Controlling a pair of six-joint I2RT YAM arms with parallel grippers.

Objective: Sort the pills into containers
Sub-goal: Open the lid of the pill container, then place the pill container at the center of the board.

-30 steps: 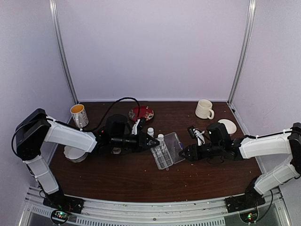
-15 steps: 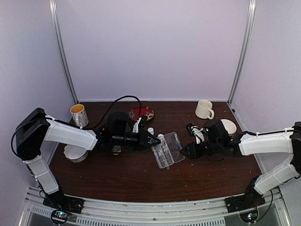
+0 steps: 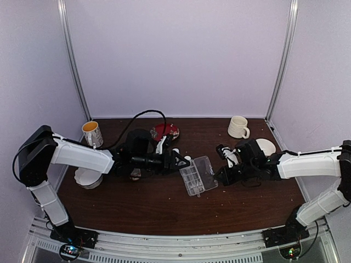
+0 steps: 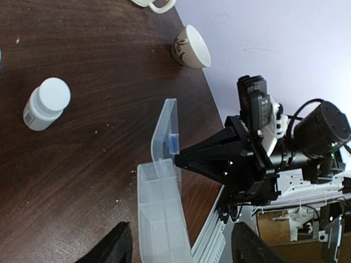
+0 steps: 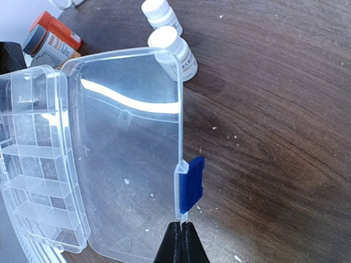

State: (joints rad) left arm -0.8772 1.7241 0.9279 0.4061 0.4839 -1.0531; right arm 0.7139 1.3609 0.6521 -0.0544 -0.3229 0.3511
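While scanning from the top view, finding the organizer box (image 3: 198,175) lying about mid-bench, a little toward the right edge, with its lid (image 5: 126,126) standing open off the cells (image 5: 33,181). Seeing no pale cluster of pills in any view; noting only stray specks on lid and bench (image 5: 274,109), too small to call.

Noting the right gripper (image 5: 181,236) with fingers pressed together, tips meeting the lid rim just below the blue latch (image 5: 190,183). Not managing to tell between pinching that thin rim and merely nudging it.

Noting the left gripper (image 4: 182,246) hovering by the box base on the side toward the left edge, fingers standing apart, gripping nothing.

Logging two white bottles (image 5: 173,52) just beyond the lid, toward the far edge.

Judging the box as light, stiff and slick: likely skidding under a one-sided push, with the lid flexing at the hinge. Favouring a hold across the base's outer wall, or at the latch tab for the lid, while bracing the opposite side. Expecting tablets to be tiny, light and quick to roll or bounce, so leaning toward gentle handling close over the cells.
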